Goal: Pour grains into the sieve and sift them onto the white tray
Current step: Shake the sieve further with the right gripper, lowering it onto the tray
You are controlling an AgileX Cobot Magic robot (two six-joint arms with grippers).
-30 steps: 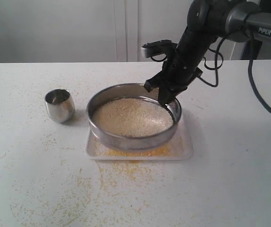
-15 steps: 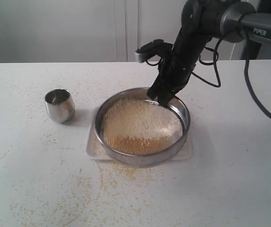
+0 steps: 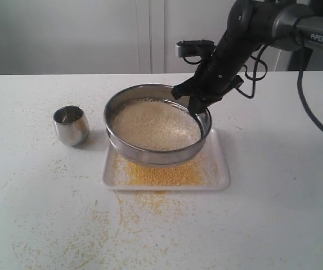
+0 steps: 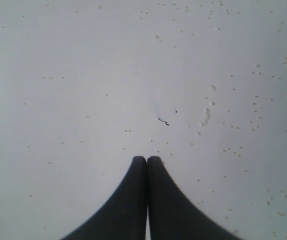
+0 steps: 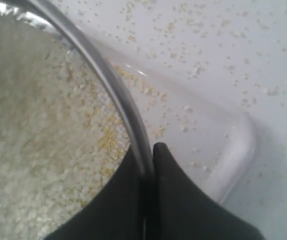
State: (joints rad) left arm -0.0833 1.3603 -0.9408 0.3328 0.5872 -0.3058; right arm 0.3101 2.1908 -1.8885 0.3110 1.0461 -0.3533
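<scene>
Pinching the sieve (image 3: 150,153) by its steel rim, your right gripper (image 3: 197,108) is biting at about two o'clock on the ring in the exterior view. In the right wrist view, one finger is sitting inside the rim and the other outside. The sieve is hanging over the white tray (image 3: 220,175), shifted toward the tray's eleven o'clock corner; I cannot tell whether it is touching the tray. The grains (image 3: 153,125) are lying as a pale heap across the mesh, and a yellow layer (image 3: 161,173) is showing on the tray at the sieve's six o'clock. A small steel cup (image 3: 71,125) is standing upright at the sieve's nine o'clock, apart from it. Your left gripper (image 4: 147,160) is hovering over the speckled table (image 4: 83,75), its fingers pressed together and gripping nothing.
</scene>
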